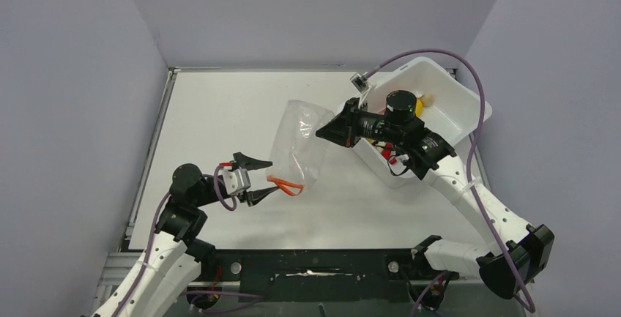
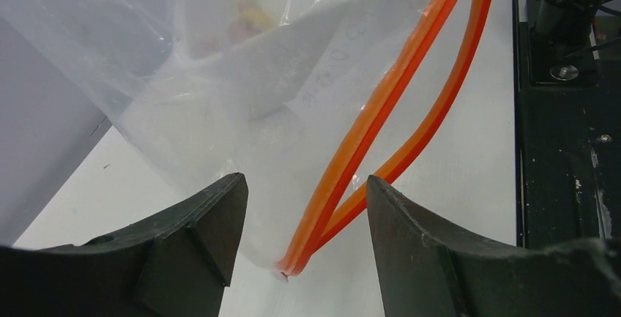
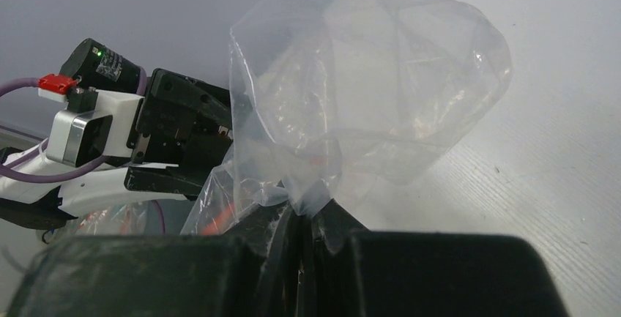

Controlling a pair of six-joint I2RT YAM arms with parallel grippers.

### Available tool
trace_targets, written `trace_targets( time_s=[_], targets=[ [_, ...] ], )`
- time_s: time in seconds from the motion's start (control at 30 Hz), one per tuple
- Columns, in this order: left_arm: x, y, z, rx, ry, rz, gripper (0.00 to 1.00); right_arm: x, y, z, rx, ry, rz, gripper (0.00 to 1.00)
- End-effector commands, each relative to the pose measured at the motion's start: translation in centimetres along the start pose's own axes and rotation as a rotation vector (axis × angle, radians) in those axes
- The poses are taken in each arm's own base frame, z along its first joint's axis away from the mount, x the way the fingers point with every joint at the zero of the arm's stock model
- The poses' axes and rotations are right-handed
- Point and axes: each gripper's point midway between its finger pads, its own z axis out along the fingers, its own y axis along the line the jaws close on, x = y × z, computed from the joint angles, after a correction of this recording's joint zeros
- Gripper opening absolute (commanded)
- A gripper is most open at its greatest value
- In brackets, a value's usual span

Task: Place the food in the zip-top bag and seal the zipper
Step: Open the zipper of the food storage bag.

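The clear zip-top bag point(image 1: 296, 145) hangs above the table between my two grippers. My right gripper point(image 1: 326, 132) is shut on a pinch of the bag's plastic, as the right wrist view shows point(image 3: 311, 218), with the bag point(image 3: 366, 90) ballooning beyond it. The orange-red zipper point(image 1: 285, 184) is at the bag's low end. My left gripper point(image 1: 269, 178) is open. In its wrist view the zipper's two strips point(image 2: 381, 119) are apart and meet at a corner between the fingers of the gripper point(image 2: 306, 200), touching neither. Food lies in the white bin: a yellow piece point(image 1: 419, 102) and red pieces point(image 1: 388, 154).
The white rectangular bin point(image 1: 458, 101) stands at the back right, partly under the right arm. The black base rail point(image 1: 322, 262) runs along the table's near edge. Grey walls close in the back and both sides.
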Motion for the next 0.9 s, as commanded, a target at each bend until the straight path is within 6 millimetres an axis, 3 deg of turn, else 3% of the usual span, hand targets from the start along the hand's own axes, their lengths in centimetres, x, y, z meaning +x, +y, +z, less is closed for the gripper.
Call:
trace_targets(
  time_s=[0.0,0.23,0.47,0.53,0.63,0.77,0.87],
  targets=[
    [-1.8,-0.4,-0.1,0.031,-0.031,0.092,0.6,-2.9,1.8,-0.5,-0.04,-0.067,-0.03,0.0],
    [-1.9,0.4,-0.5,-0.037,-0.041,0.171,0.57,-2.8,2.2,0.1,-0.079,-0.055,0.003,0.0],
    [-2.5,1.1,-0.7,-0.081,-0.059,0.199,0.1,-2.7,1.1,0.6,-0.04,-0.061,0.032,0.0],
    [-2.8,1.4,-0.8,-0.105,-0.062,0.181,0.0,-2.8,0.3,0.6,0.007,-0.072,0.05,0.12],
    [-3.6,2.0,-1.0,-0.159,-0.082,0.123,0.0,-2.9,-1.7,0.3,0.133,-0.091,0.086,0.37],
    [-4.8,3.2,-1.2,-0.243,-0.111,-0.063,0.0,-2.7,-4.0,-0.4,0.278,-0.121,0.145,0.62],
    [-5.8,3.6,-1.2,-0.269,-0.108,-0.179,0.0,-2.3,-4.7,-0.9,0.334,-0.145,0.169,0.74]
  ],
)
